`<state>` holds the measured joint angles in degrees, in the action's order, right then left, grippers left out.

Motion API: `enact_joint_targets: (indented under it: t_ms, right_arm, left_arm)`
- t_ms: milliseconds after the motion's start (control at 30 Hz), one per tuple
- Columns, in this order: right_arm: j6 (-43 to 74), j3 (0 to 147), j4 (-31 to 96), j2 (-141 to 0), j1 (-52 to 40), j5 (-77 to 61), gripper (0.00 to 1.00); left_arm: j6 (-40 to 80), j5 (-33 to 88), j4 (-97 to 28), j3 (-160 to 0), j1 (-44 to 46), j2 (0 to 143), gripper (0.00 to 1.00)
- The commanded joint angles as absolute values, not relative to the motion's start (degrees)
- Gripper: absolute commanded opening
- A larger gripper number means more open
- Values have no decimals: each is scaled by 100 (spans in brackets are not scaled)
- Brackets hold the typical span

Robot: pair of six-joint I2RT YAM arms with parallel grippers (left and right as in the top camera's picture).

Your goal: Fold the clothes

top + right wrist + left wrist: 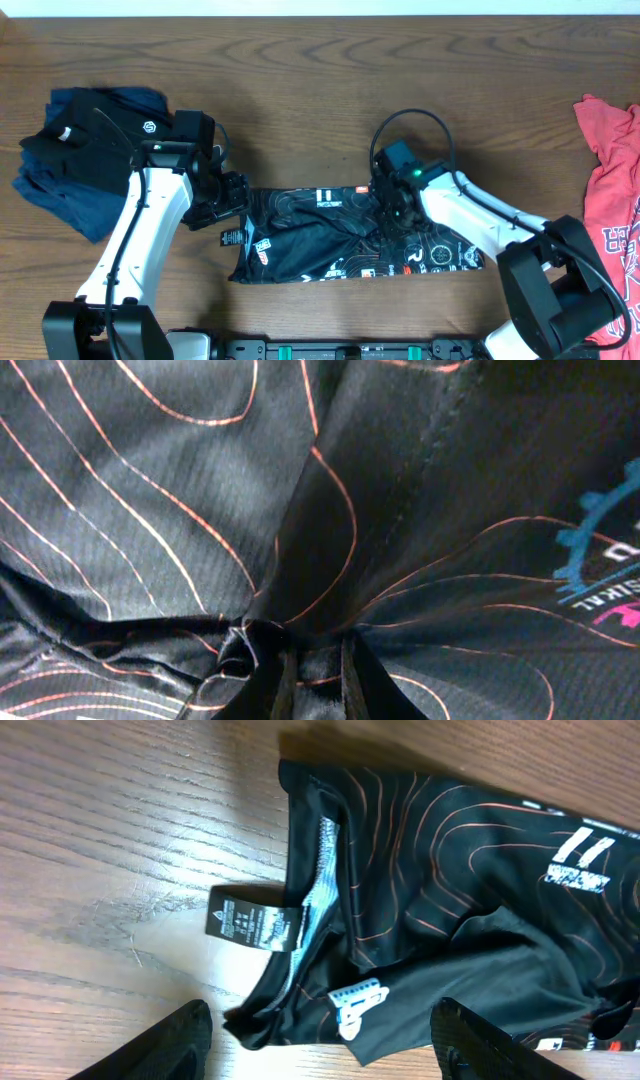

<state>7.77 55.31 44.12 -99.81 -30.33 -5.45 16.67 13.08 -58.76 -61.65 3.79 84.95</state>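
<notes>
The table [300,60] is where the jersey [330,245] is laid, in a long, crumpled band near the front edge, between the two arms. The jersey is judged to be light, thin and very soft, and a bit slippery, so it will likely sag and bunch when it is lifted. It is best taken by an edge or a corner, with only a little cloth pinched, and held at both ends so it lies flat.

The left arm is bent over the left end of the jersey. The right arm is reached across to the middle-right part.

The left gripper [233,197] is held wide open by the label [250,925], with nothing in it. The cloth is not touched. The right gripper [315,660] is closed narrow on a small bunch of jersey cloth, and creases can be seen running to it.
</notes>
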Motion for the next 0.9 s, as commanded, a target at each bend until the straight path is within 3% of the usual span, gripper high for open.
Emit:
enact_joint_targets:
  t_ms: [0,300,567,733,867]
  right_arm:
    - [1039,5304,4619,-10075,-3301,-663,14]
    - [1286,5321,4974,-10071,-3452,-624,8]
    - [1210,5323,5229,-10071,-3454,-650,9]
    - [1177,5323,4740,-10071,-3441,-644,11]
    - [1219,5323,4226,-10071,-3435,-646,22]
  left_arm:
    - [1614,1236,-5913,-6285,344,8394,72]
    - [1616,1236,-5913,-6285,344,8394,72]
    - [1614,1236,-5909,-6285,344,8394,72]
    - [1616,1236,-5922,-6285,344,8396,72]
    - [1516,1236,-5951,-6224,344,8396,88]
